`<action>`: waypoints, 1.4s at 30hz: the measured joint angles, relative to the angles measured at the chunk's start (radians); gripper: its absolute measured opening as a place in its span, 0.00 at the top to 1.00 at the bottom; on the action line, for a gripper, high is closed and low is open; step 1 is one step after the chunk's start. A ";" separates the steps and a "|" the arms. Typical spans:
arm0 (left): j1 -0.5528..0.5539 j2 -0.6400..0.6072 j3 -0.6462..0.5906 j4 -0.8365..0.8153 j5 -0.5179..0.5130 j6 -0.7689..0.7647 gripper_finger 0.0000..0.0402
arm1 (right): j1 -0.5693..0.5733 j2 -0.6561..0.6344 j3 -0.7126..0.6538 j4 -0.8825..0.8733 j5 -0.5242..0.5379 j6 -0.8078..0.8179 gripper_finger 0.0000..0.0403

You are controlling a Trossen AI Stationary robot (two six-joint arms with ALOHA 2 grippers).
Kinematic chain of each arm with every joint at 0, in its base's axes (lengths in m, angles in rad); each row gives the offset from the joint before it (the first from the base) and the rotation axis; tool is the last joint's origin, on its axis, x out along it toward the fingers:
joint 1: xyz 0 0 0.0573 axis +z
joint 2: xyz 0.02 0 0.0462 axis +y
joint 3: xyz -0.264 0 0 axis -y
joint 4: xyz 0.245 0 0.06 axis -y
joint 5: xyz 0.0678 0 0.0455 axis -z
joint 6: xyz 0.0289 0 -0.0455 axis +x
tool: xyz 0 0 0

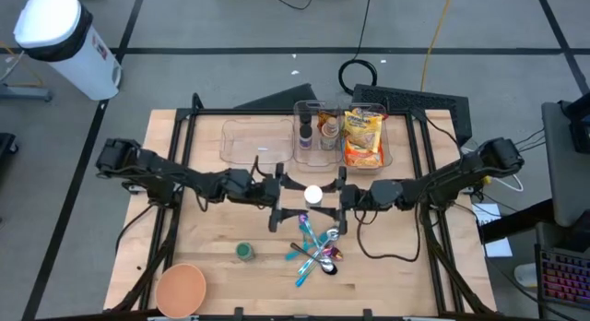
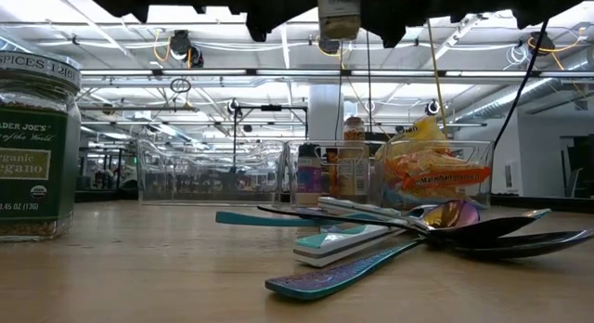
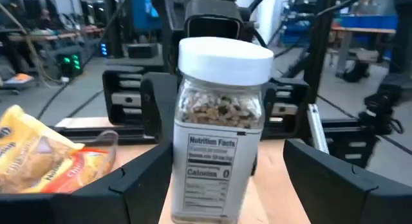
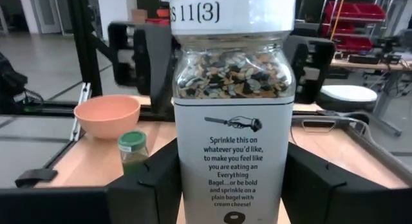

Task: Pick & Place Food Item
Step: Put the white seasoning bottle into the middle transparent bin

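The seasoning jar (image 4: 233, 114), rigid, smooth and probably slippery, hangs above the tabletop (image 1: 212, 238) gripped around its body by the right claw (image 1: 343, 199), while the left claw (image 1: 279, 196) stands open around it.

Count: three clear bins (image 1: 256, 142) (image 1: 339, 157); one peach bowl (image 1: 181, 289); one green-lidded jar (image 1: 243, 252); one white-lidded seasoning jar (image 1: 313, 196); one utensil pile (image 1: 316, 252), number unclear.
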 joint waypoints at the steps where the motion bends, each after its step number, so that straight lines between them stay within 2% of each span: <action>1: 0.000 0.009 0.000 0.008 0.004 0.000 0.26 | -0.003 0.004 0.000 0.008 0.002 0.009 0.53; 10: 0.006 0.088 -0.002 0.062 -0.001 0.004 0.26 | -0.018 0.080 0.001 0.120 -0.059 0.038 0.53; 14: 0.004 0.092 -0.002 0.051 0.001 0.005 0.26 | -0.036 0.109 -0.001 0.149 -0.118 0.042 0.53; 20: -0.005 0.088 0.000 0.052 -0.007 0.000 0.27 | -0.040 0.103 -0.001 0.152 -0.129 0.045 0.53; 27: -0.010 0.087 0.001 0.030 -0.013 0.003 0.33 | -0.038 0.105 -0.001 0.160 -0.110 0.049 0.52; 29: -0.010 0.087 0.004 0.015 -0.008 -0.002 0.30 | -0.032 0.106 -0.001 0.163 -0.103 0.051 0.52; 36: -0.010 0.093 0.006 -0.055 0.002 -0.016 0.11 | -0.035 0.104 0.008 0.218 -0.095 0.046 0.53; 42: -0.010 0.091 0.006 -0.028 -0.009 -0.027 0.05 | -0.027 0.106 0.006 0.226 -0.108 0.044 0.53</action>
